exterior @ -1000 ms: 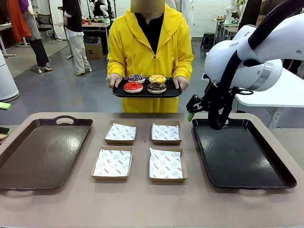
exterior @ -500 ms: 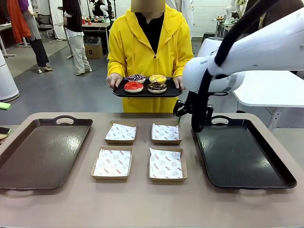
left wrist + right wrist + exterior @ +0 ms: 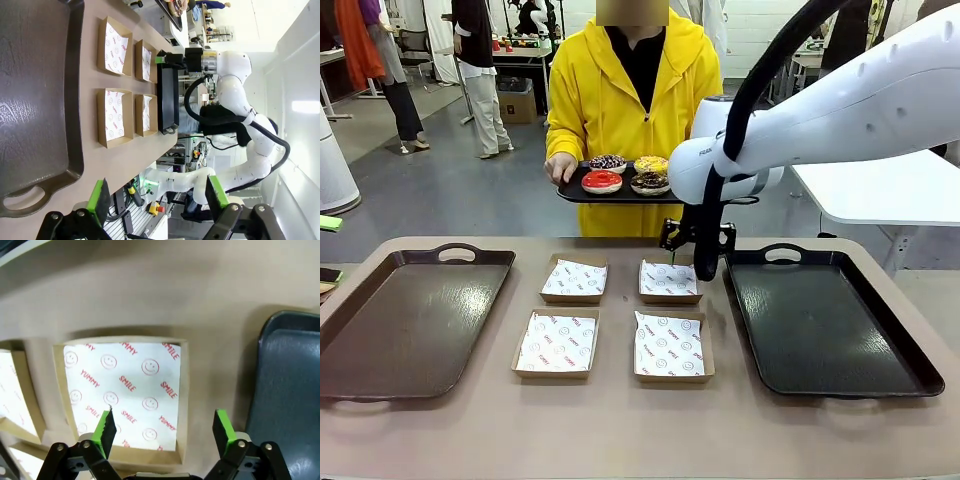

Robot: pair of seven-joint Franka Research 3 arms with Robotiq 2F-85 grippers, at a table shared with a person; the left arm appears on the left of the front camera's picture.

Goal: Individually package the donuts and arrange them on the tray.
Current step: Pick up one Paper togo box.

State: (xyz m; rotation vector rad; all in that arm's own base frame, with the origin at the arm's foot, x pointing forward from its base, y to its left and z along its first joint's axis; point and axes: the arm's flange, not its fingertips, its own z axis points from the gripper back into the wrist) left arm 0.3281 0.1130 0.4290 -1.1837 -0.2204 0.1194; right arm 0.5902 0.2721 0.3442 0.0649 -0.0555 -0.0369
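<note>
Right arm has swung in from over the dark tray (image 3: 820, 330) toward the middle since a second ago. Its claw (image 3: 165, 426) now hangs above the far-right box (image 3: 669, 280), clear of the paper liner, fingers pointing straight down. Nothing else has budged.

So we're right at the start, I'd say. All four donuts (image 3: 626, 175) sit on the small black serving tray (image 3: 620, 197) the person holds up at the far side of the bench (image 3: 620, 430), and all four paper-lined boxes are bare. My read is that the arm is heading to the far-right box to take hold of it.

The next move looks like dropping further down to that box, then closing on it. It sits on the arm's side, so it seems the easy pick. Cardboard is soft, so squeeze gently.

Pose-wise, the right arm stretches in long from the right, elbow high and wrist bent down. Its claw is spread wide with nothing between the green pads. The left claw (image 3: 156, 195) is also wide and empty, hovering by the near end of the brown tray (image 3: 35, 100). Can't tell which of the two big trays the packed boxes are meant for.
</note>
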